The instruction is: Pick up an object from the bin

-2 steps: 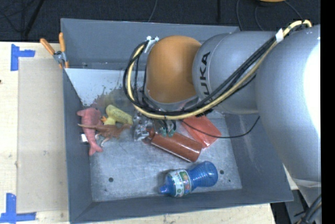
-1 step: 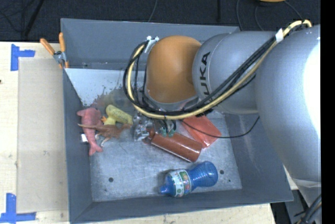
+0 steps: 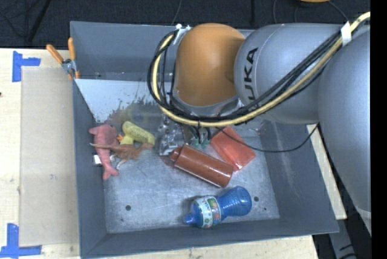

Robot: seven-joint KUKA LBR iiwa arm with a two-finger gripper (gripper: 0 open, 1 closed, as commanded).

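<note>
Directly below the gripper (image 3: 171, 141): the capped left end of a reddish-brown cylinder (image 3: 204, 167).
It lies on its side on the floor of the bin (image 3: 109, 61), slanting away from the gripper down to the right, with its near end close under the gripper; contact cannot be made out. The arm (image 3: 290, 70) reaches in from the right and bends steeply down, its orange cover (image 3: 205, 64) and looped cables (image 3: 162, 97) hanging over the gripper, so whether the gripper is spread or pressed together cannot be told. Just right of the gripper an orange-red block (image 3: 234, 147) rests against the cylinder's upper side. Left of the gripper lie a yellow piece (image 3: 136, 132), a small brown toy (image 3: 130, 152) and, further left, a pink dinosaur (image 3: 106, 146). A blue bottle (image 3: 221, 206) lies well below the gripper, apart from the rest.
</note>
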